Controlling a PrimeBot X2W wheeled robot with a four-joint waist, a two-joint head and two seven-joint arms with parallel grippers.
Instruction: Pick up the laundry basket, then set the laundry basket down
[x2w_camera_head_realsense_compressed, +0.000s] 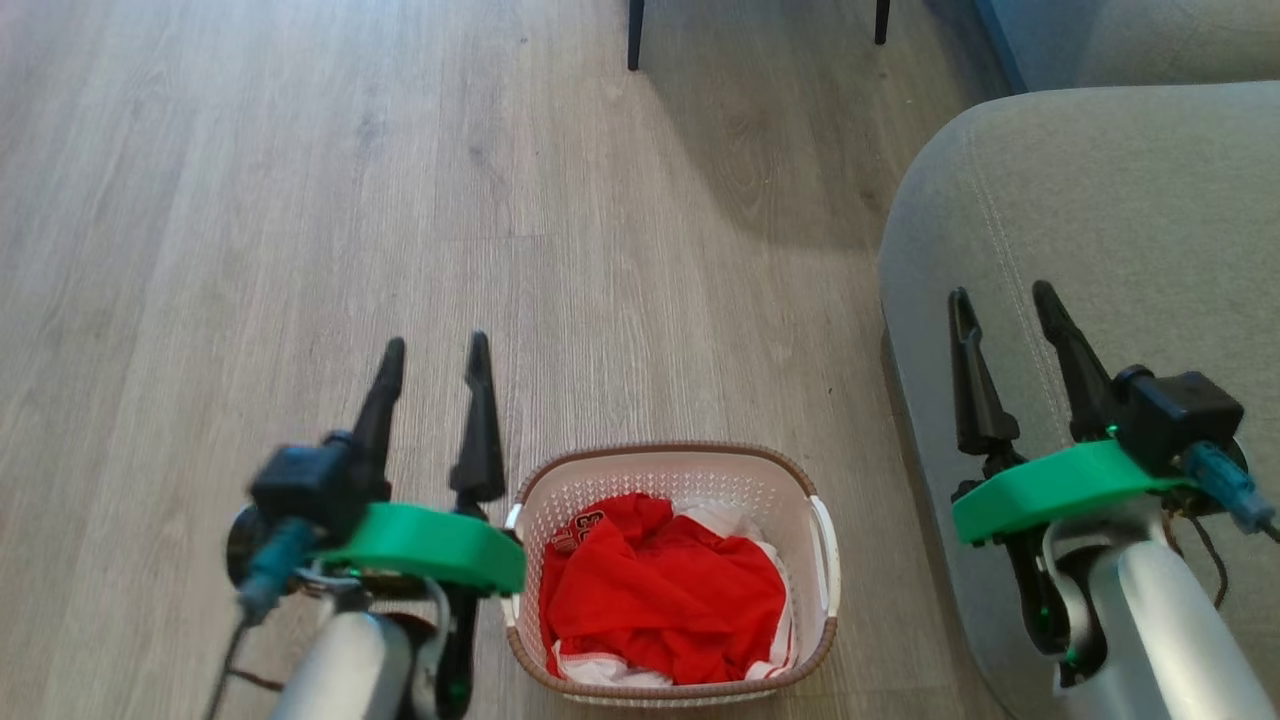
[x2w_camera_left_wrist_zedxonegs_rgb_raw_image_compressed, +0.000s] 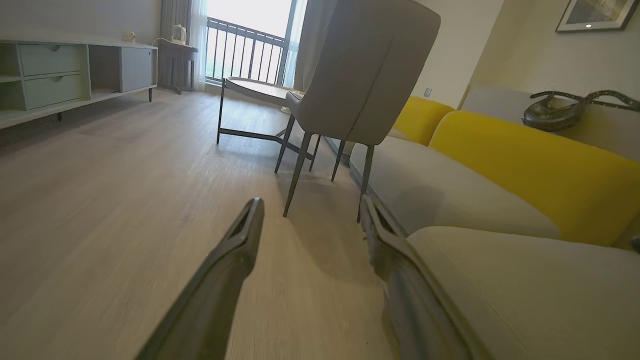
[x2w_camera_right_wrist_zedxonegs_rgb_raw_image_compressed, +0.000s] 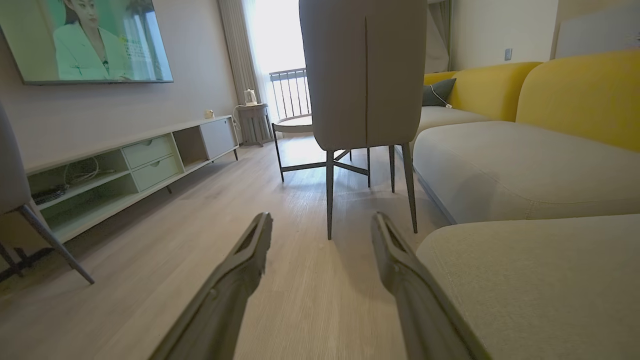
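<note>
Wood floor (x2w_camera_head_realsense_compressed: 250, 200), laundry basket (x2w_camera_head_realsense_compressed: 690, 478) at 6 o'clock. Left gripper (x2w_camera_head_realsense_compressed: 437, 343) at 9, right gripper (x2w_camera_head_realsense_compressed: 1002, 292) at 3 over sofa (x2w_camera_head_realsense_compressed: 1100, 200); both released, empty.

A grey upholstered chair (x2w_camera_right_wrist_zedxonegs_rgb_raw_image_compressed: 362, 75) on dark metal legs stands on pale wood-plank floor (x2w_camera_head_realsense_compressed: 300, 200) beside a grey fabric sofa (x2w_camera_head_realsense_compressed: 1100, 200).

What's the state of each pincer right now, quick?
Left pincer: open, holding nothing; the laundry basket sits ungrasped on the floor.
Right pincer: open, holding nothing.
</note>
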